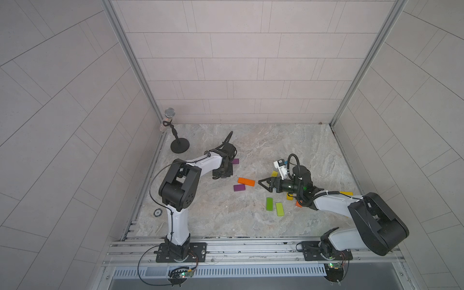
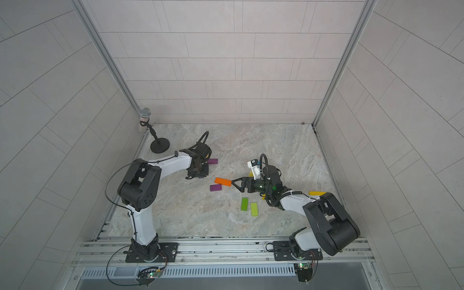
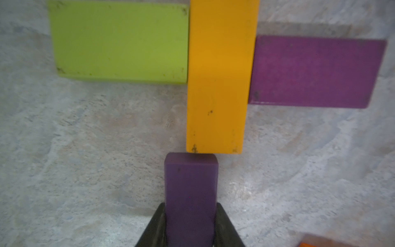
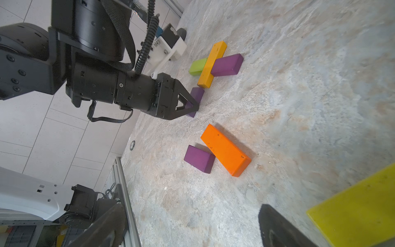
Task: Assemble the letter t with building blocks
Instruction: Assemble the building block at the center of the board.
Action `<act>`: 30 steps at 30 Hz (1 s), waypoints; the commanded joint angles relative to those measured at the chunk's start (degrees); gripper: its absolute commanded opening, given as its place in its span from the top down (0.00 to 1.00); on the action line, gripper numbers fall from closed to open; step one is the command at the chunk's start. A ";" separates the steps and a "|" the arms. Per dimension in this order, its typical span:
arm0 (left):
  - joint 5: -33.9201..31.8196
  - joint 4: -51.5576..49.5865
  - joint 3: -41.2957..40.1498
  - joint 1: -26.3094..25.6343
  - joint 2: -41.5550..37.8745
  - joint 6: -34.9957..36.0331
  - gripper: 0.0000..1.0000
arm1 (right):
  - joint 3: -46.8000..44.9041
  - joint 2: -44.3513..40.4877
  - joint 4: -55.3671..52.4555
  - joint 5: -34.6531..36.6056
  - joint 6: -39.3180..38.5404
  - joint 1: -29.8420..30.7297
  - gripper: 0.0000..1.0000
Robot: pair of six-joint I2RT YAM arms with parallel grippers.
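I see yellow-orange long block [image 3: 220, 74] flat on tabletop [image 3: 85, 149], lime block [image 3: 119, 41] and purple block [image 3: 314, 71] butted against its long sides. At its end, slightly offset: second purple block [image 3: 191, 181], pinched in left claw [image 3: 190, 213]. Loose orange block [image 4: 225, 149] lies just beside third purple block [image 4: 199, 158]; green block [image 1: 269, 204] and second lime block [image 1: 279, 209] lie side by side, apart.

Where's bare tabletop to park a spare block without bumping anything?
Bare: the back strip of the table beyond the right gripper; the near strip between left arm base and green block. Crowded: around the right gripper, by the orange block, loose purple block and lime block.
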 commanded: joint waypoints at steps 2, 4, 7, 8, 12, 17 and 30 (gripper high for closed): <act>1.70 -0.84 -0.96 -1.15 0.09 -0.85 0.74 | 0.18 0.33 1.05 -0.65 -0.58 0.25 0.00; 2.03 -0.82 -0.84 -1.39 0.01 -0.95 0.74 | 0.23 0.33 1.03 -0.74 -0.56 0.24 0.00; 2.07 -1.35 -0.22 -1.71 0.00 -0.94 0.74 | 0.17 0.22 1.03 -0.74 -0.48 0.24 0.00; 2.08 -1.58 -0.01 -1.82 0.01 -0.93 0.74 | 0.17 0.28 1.03 -0.74 -0.46 0.21 0.00; 1.55 -2.16 0.66 -2.08 0.08 -0.84 0.74 | 0.22 0.30 1.12 -0.79 -0.48 0.18 0.00; 0.88 -3.24 1.77 -2.20 0.40 -0.67 0.74 | 0.22 0.24 1.03 -0.74 -0.45 0.22 0.00; -0.03 -4.87 4.26 -1.91 2.12 -0.67 0.73 | 0.19 0.72 1.29 -0.78 -0.46 0.25 0.00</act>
